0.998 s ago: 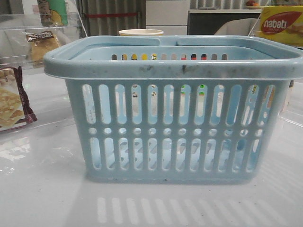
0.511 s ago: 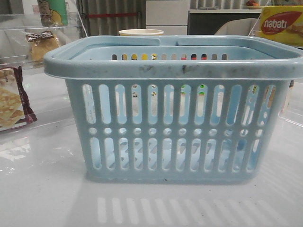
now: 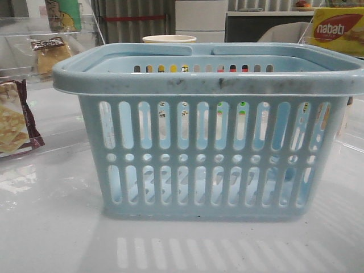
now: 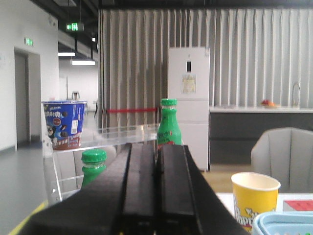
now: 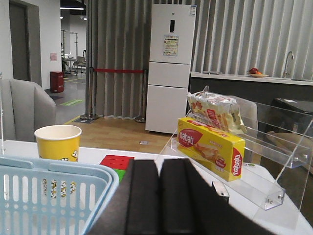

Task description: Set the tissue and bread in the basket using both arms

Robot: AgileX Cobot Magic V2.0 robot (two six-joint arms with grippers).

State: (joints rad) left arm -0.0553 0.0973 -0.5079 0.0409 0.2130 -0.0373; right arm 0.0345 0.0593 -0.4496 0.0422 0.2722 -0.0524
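Observation:
The light-blue slotted basket stands in the middle of the front view; nothing shows inside it through the slots. The bread, golden-brown in a clear wrapper with a dark label strip, lies on a clear shelf at the far left. The tissue is out of view. My left gripper is shut and empty, held above the table beside the basket's corner. My right gripper is shut and empty, next to the basket's rim. Neither gripper shows in the front view.
A maroon-edged cracker packet lies at the left. A yellow paper cup stands behind the basket. A yellow Nabati box sits on a clear rack at the right. Green bottles stand on the left shelf. Red and green blocks lie near the basket.

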